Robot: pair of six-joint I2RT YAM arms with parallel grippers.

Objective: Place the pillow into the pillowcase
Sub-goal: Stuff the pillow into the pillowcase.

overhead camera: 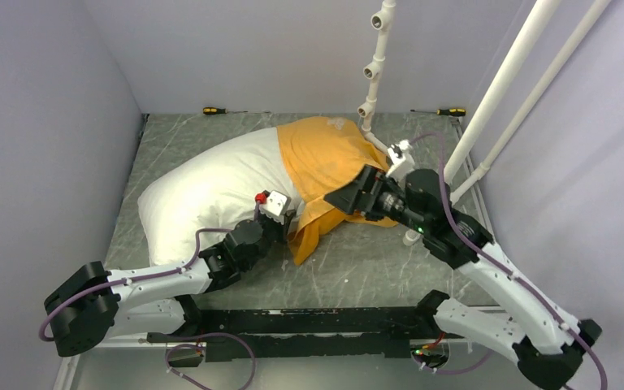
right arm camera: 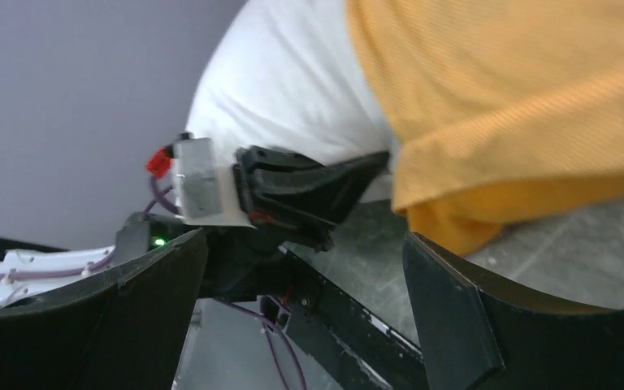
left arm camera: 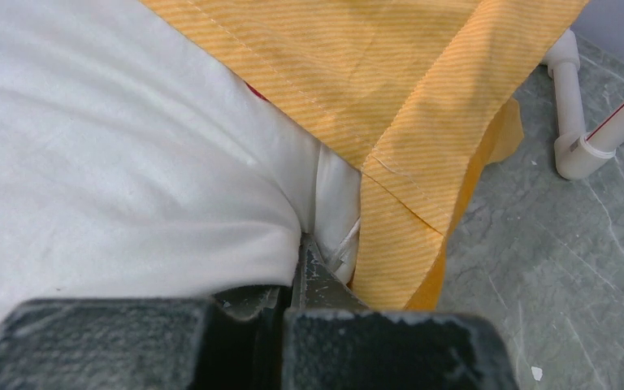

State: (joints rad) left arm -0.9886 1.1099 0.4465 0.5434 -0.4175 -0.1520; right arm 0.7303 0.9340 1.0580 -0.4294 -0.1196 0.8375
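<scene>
Nearest the camera, the two arm bases are seen at the near edge of the grey marbled table [overhead camera: 374, 268]. The white pillow [overhead camera: 211, 183] is laid slantwise across the middle of the table, from near left to far right. Its right end is covered by the orange-yellow pillowcase [overhead camera: 325, 150], while the larger left part is left bare. The open hem of the case is draped across the pillow and hangs down to the table on the near side.

The left gripper [overhead camera: 291, 224] is placed at the pillow's near edge, just beside the hanging hem. In the left wrist view its jaws are pressed together against a crease of white fabric, and whether any fabric is pinched cannot be told. The right gripper [overhead camera: 348, 193] is held at the near right side of the pillowcase. In the right wrist view its jaws are spread wide, with nothing between them.

Two yellow-handled screwdrivers [overhead camera: 211, 110] are laid along the far edge, well apart, and a white pipe frame [overhead camera: 374, 65] is stood at the far right.
</scene>
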